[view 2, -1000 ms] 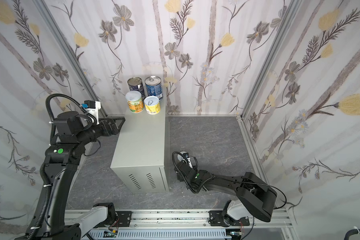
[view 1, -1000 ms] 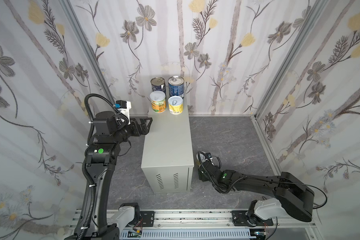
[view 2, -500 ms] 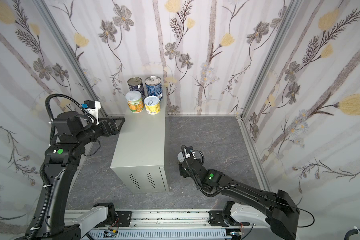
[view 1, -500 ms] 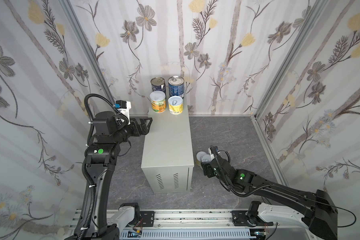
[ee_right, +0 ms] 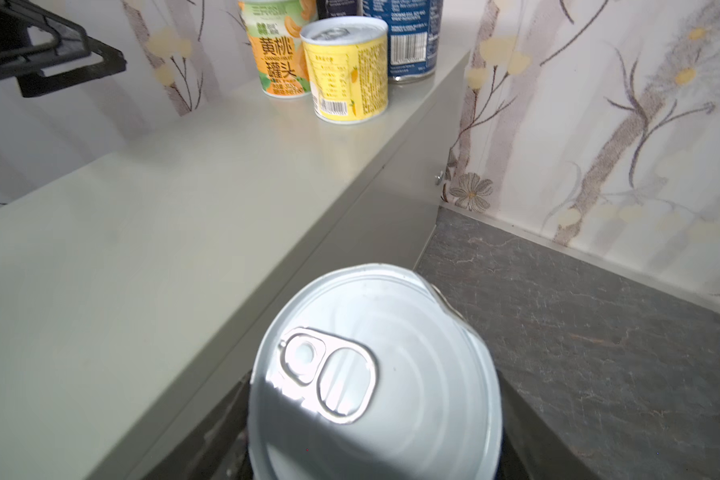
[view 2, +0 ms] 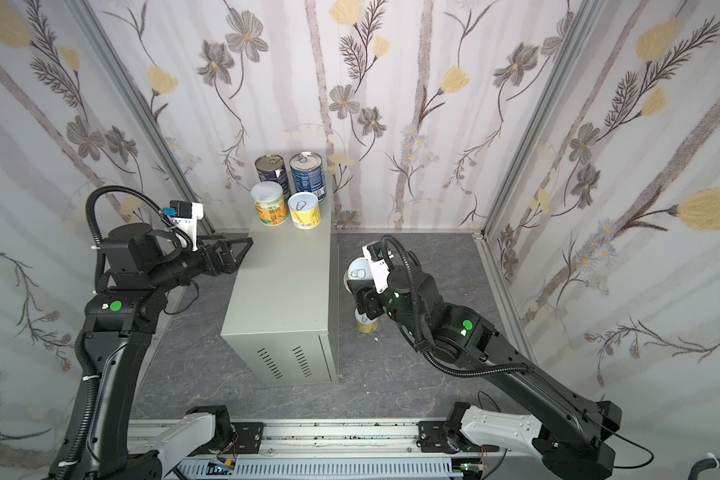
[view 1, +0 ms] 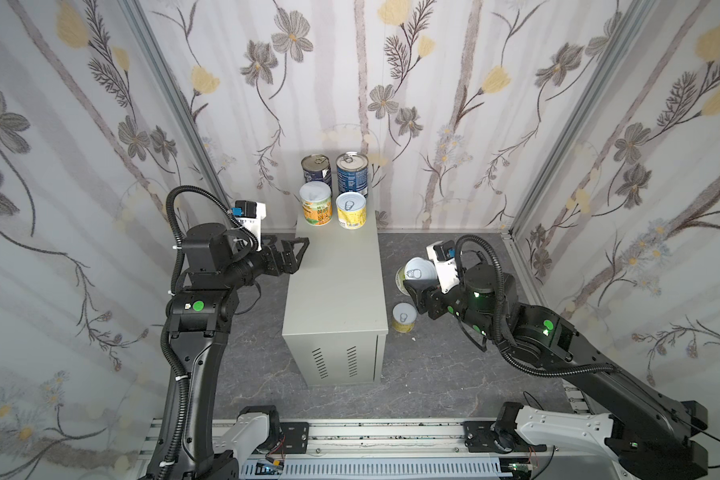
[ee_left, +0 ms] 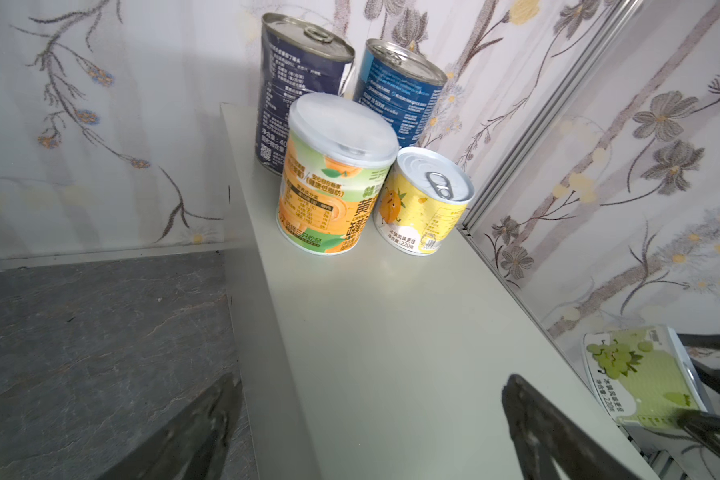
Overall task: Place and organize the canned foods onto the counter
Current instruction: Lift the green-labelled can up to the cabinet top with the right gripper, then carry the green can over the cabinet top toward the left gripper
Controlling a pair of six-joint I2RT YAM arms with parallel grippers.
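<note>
right gripper (view 1: 415, 289) is found clamped on a silver-topped can (view 1: 420, 272), held above the floor (view 1: 441, 374) beside the cabinet (view 1: 333, 282). left gripper (view 1: 300, 254) is noted empty, fingers apart, at the cabinet's left edge. four cans (view 1: 351, 210) are stood at its far end; a fifth can (view 1: 404, 318) is seen on the floor.

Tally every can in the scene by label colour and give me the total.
dark blue cans: 2
yellow cans: 2
orange-and-green can: 1
pale green can: 1
Total: 6
</note>
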